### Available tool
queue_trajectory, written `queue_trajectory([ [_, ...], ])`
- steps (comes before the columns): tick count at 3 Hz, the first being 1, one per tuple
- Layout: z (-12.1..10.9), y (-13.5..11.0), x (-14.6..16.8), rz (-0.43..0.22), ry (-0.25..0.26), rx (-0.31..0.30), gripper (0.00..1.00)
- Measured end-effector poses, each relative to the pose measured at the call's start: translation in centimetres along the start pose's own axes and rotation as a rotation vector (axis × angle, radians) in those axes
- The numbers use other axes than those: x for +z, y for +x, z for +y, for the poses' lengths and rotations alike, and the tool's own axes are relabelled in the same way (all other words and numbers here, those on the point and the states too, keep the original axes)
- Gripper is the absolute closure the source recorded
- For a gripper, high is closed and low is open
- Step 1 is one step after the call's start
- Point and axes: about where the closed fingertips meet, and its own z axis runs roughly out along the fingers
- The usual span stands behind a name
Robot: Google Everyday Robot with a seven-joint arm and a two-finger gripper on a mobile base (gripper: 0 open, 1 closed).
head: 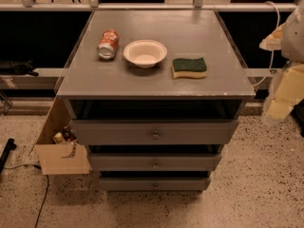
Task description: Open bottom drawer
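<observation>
The bottom drawer [128, 184] is the lowest of three grey fronts on the cabinet [156, 82], close to the floor, and appears shut. The gripper [282, 96] hangs at the right edge of the view, beside the cabinet top and well apart from the drawer; it is wide open. The step in hand is judged to be the approach. Lower the gripper to floor level, centre it on the small knob [155, 185], close on the knob only, then pull straight outward, level with the floor. Avoid the middle drawer [123, 162] just above. Count: three drawers, three knobs, one can [108, 44], one bowl [145, 52], one sponge [189, 67].
</observation>
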Motion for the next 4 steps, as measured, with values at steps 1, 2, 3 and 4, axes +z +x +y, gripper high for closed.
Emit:
queue_trajectory([
  [1,0.0,0.0,0.0,0.0,0.0,0.0,0.0],
  [2,-0.4,1.3,1.2,-0.072,-0.032,0.057,0.0],
  [3,-1.1,3.7,4.4,-0.201,-0.102,0.181,0.0],
  [4,-1.5,4.4,7.7,-0.33,-0.173,0.272,0.0],
])
